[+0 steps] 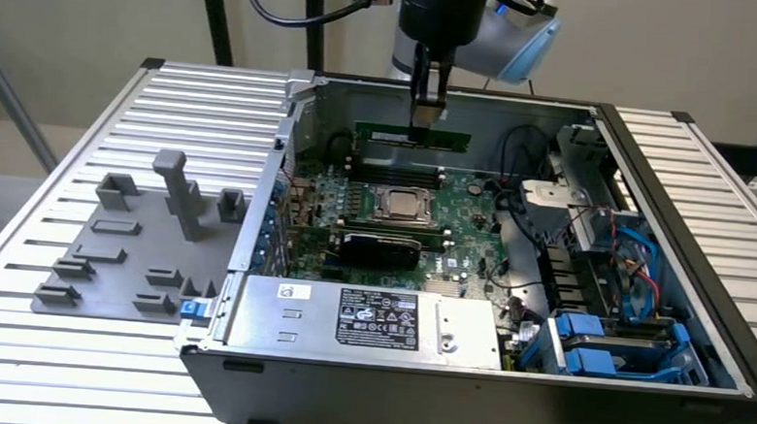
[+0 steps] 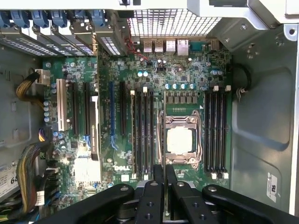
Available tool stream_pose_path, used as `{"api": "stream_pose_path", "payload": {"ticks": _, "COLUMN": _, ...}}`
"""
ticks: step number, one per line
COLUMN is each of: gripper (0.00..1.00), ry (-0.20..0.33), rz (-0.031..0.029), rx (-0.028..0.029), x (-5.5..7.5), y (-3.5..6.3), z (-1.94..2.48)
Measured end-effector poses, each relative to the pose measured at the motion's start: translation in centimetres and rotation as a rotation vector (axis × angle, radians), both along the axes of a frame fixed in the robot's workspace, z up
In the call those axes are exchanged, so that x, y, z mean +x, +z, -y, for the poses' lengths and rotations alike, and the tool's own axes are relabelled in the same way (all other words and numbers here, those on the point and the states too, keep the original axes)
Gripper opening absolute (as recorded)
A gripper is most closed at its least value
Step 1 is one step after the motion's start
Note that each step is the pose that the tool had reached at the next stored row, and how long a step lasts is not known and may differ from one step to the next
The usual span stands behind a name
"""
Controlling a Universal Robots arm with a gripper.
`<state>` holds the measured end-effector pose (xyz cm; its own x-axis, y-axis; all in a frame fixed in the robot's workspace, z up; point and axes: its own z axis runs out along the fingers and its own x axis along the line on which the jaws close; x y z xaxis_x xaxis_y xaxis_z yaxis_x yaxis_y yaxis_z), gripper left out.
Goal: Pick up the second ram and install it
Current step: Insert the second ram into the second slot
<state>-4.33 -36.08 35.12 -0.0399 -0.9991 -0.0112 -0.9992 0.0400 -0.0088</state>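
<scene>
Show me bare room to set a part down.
Bare table slats lie beyond the grey holder tray and past the case on the exterior view's right. Inside it, motherboard, cables and drives crowd everything; the jaws grip the second ram.

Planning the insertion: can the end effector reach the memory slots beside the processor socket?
Likely yes: the end effector, holding the memory stick, hangs above the board, and no cable crosses the slots.

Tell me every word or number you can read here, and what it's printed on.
"DELL": white print on the green motherboard.
"68", cut off: white sticker beside the yellow-and-black cable bundle.
Too small to read: white label on the silver power supply box; white tag on the grey case wall.
Thin green ram stick held by the tool: no readable print.
</scene>
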Motion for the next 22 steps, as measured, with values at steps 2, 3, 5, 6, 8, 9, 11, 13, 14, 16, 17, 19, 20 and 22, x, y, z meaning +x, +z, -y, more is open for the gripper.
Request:
{"api": "stream_pose_path", "payload": {"ticks": 2, "gripper": 0.13, "ry": 0.000, "rz": -0.0001, "rx": 0.0000, "x": -0.1, "y": -0.36, "z": 0.02}}
{"api": "stream_pose_path", "payload": {"ticks": 3, "gripper": 0.13, "ry": 0.000, "rz": -0.0001, "rx": -0.0002, "x": -0.2, "y": -0.53, "z": 0.04}}
{"api": "stream_pose_path", "payload": {"ticks": 5, "gripper": 0.13, "ry": 0.000, "rz": 0.0000, "rx": 0.0000, "x": -0.3, "y": -0.92, "z": 0.07}}
{"api": "stream_pose_path", "payload": {"ticks": 6, "gripper": 0.13, "ry": 0.000, "rz": 0.0000, "rx": 0.0000, "x": -0.4, "y": -1.10, "z": 0.09}}
{"api": "stream_pose_path", "payload": {"ticks": 8, "gripper": 0.13, "ry": 0.000, "rz": -0.0001, "rx": -0.0001, "x": -0.5, "y": -1.45, "z": 0.13}}
{"api": "stream_pose_path", "payload": {"ticks": 9, "gripper": 0.13, "ry": 0.000, "rz": -0.0001, "rx": -0.0001, "x": -0.6, "y": -1.63, "z": 0.15}}
{"api": "stream_pose_path", "payload": {"ticks": 11, "gripper": 0.13, "ry": 0.000, "rz": 0.0000, "rx": 0.0000, "x": -0.7, "y": -1.99, "z": 0.17}}
{"api": "stream_pose_path", "payload": {"ticks": 13, "gripper": 0.13, "ry": 0.000, "rz": 0.0000, "rx": -0.0001, "x": -0.8, "y": -2.36, "z": 0.20}}
{"api": "stream_pose_path", "payload": {"ticks": 14, "gripper": 0.13, "ry": 0.000, "rz": 0.0000, "rx": -0.0001, "x": -0.8, "y": -2.54, "z": 0.21}}
{"api": "stream_pose_path", "payload": {"ticks": 16, "gripper": 0.13, "ry": 0.000, "rz": 0.0000, "rx": -0.0001, "x": -0.9, "y": -2.90, "z": 0.26}}
{"api": "stream_pose_path", "payload": {"ticks": 17, "gripper": 0.13, "ry": 0.000, "rz": -0.0001, "rx": -0.0001, "x": -0.9, "y": -3.08, "z": 0.29}}
{"api": "stream_pose_path", "payload": {"ticks": 19, "gripper": 0.13, "ry": 0.000, "rz": 0.0000, "rx": -0.0001, "x": -0.9, "y": -3.45, "z": 0.38}}
{"api": "stream_pose_path", "payload": {"ticks": 20, "gripper": 0.13, "ry": 0.000, "rz": 0.0000, "rx": 0.0000, "x": -0.9, "y": -3.63, "z": 0.43}}
{"api": "stream_pose_path", "payload": {"ticks": 22, "gripper": 0.13, "ry": 0.000, "rz": -0.0001, "rx": -0.0001, "x": -0.9, "y": -4.00, "z": 0.52}}
